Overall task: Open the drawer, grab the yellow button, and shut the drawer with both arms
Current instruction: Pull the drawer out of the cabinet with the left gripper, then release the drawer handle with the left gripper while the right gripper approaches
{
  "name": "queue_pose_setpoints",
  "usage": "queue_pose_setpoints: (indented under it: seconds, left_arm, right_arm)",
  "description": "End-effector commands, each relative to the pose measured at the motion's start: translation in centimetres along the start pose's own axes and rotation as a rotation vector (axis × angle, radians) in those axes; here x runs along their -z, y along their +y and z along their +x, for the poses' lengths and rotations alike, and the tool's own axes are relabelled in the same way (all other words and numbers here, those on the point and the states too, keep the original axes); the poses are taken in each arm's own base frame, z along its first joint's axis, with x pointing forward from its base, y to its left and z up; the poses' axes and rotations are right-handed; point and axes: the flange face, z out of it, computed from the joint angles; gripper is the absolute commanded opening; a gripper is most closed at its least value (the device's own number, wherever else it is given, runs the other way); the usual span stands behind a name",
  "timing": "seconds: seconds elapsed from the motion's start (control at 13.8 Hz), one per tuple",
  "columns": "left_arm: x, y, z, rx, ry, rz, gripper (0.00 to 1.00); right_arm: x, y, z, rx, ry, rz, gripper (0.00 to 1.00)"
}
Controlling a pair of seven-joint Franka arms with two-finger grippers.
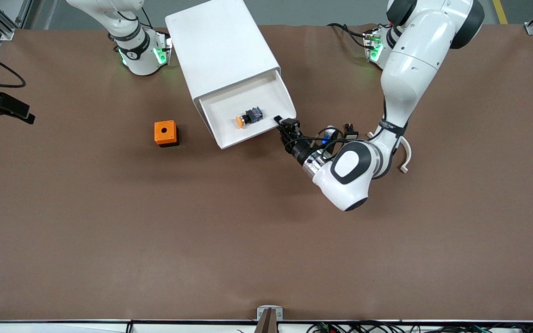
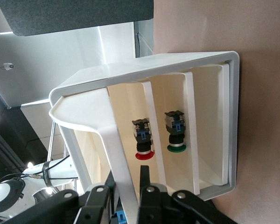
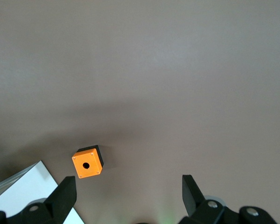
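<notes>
The white cabinet (image 1: 220, 46) stands between the arms' bases. Its top drawer (image 1: 218, 107) is pulled out toward the front camera. In the drawer lies the button (image 1: 247, 117), with a black body and an orange cap. My left gripper (image 1: 279, 121) is part open around the drawer's front lip (image 2: 113, 140), at the corner toward the left arm's end. In the left wrist view the left gripper (image 2: 126, 176) has one finger on each side of that lip. My right gripper (image 3: 128, 182) hangs open high over the table with nothing between its fingers. It shows in the front view.
An orange box (image 1: 165, 132) with a round hole (image 3: 87, 163) sits beside the cabinet, toward the right arm's end. Two lower drawers hold a red-capped button (image 2: 143, 140) and a green-capped button (image 2: 175, 133). A small black part (image 1: 350, 132) lies by the left arm's wrist.
</notes>
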Motion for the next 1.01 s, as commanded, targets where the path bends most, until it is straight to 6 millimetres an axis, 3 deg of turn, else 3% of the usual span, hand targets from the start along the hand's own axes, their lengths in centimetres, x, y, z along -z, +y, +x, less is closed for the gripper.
queue_pose_setpoints:
  seconds: [0.0,0.22,0.36,0.43,0.72,0.94]
  left_arm:
    - [1.3,1.0,0.5,-0.008,-0.029,-0.023,0.22]
    - [1.3,0.9,0.4,-0.013,-0.029,-0.025,0.31]
    - [1.3,0.7,0.3,-0.011,-0.028,-0.024,0.86]
    - [1.7,0.7,0.4,-0.014,-0.035,-0.026,1.0]
    - [3.0,-0.9,-0.2,-0.111,-0.052,-0.032,1.0]
    - [4.7,-1.6,-0.3,-0.205,-0.081,-0.032,1.0]
  right_arm:
    - [-2.4,0.8,2.2,-0.01,-0.04,-0.001,1.0]
    - [-2.4,0.1,2.1,-0.034,-0.046,-0.003,1.0]
    - [-2.5,-1.4,1.8,-0.14,-0.064,-0.011,1.0]
    - [-2.6,-2.6,1.6,-0.2,-0.074,-0.021,1.0]
    - [-2.8,-12.4,-1.0,-0.432,-0.1,-0.085,1.0]
    - [-1.6,-17.0,-3.4,-0.537,-0.115,-0.021,1.0]
